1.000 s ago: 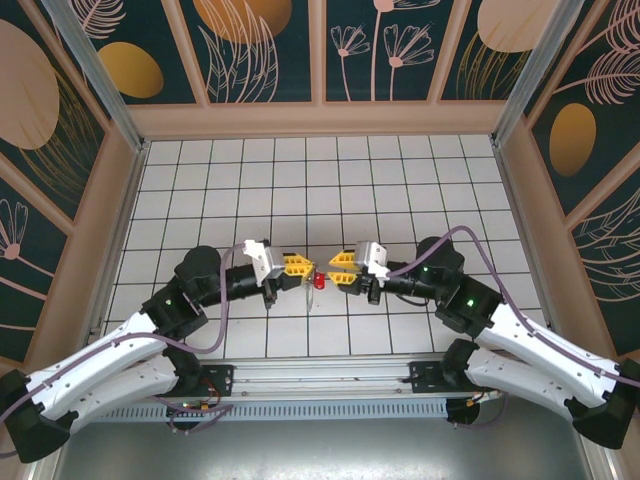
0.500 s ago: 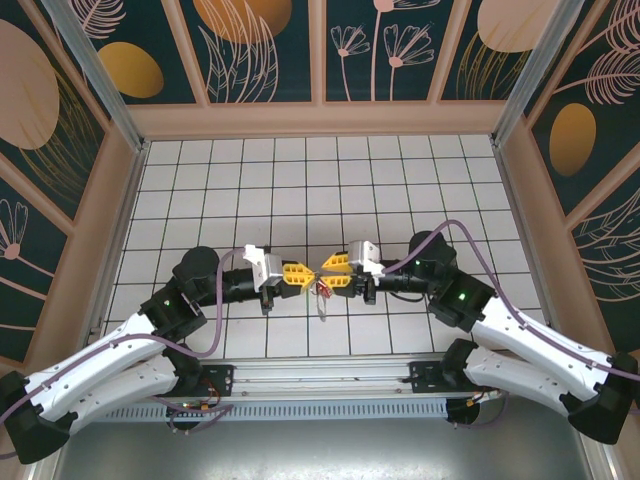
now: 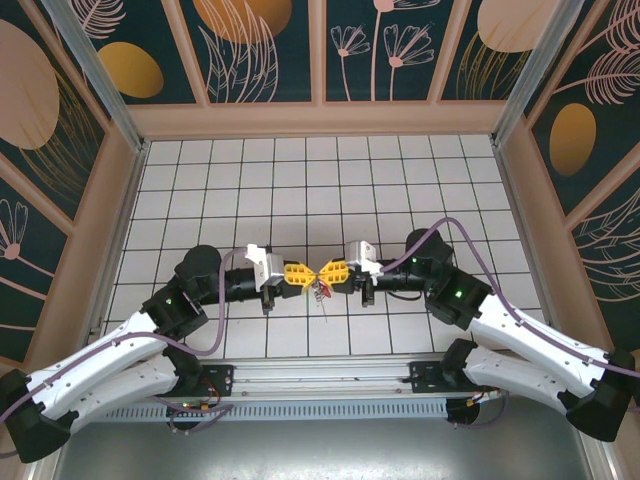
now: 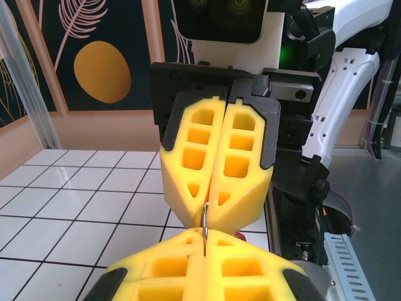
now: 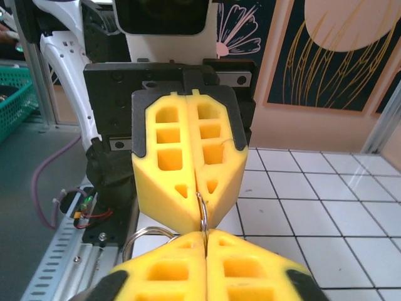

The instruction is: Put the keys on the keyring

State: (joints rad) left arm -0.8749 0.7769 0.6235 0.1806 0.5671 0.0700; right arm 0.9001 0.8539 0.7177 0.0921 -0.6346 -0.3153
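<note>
My two yellow-fingered grippers meet tip to tip over the middle of the tiled floor. A thin silvery ring of the keyring (image 4: 205, 216) stands on edge between them. My left gripper (image 4: 205, 243) is shut with the ring in its seam. The right gripper (image 5: 205, 243) is shut too, pinching the same ring (image 5: 202, 216) from the other side. A second silvery loop (image 5: 145, 236) hangs to the left below its fingers. Of the keys, one red head (image 3: 318, 291) dangles just under the joined tips, and a sliver of it (image 4: 239, 236) peeks past my left fingers.
White tiled floor (image 3: 300, 180) stretches behind the grippers to the tan walls. A metal rail (image 3: 330, 380) with the arm bases runs along the near edge. The left arm (image 3: 150, 330) and right arm (image 3: 510, 330) angle inward from the corners.
The right gripper has moved left until its tips touch the left gripper's, and its jaws have shut on the ring. The left gripper stayed shut and shifted slightly toward the near edge.
</note>
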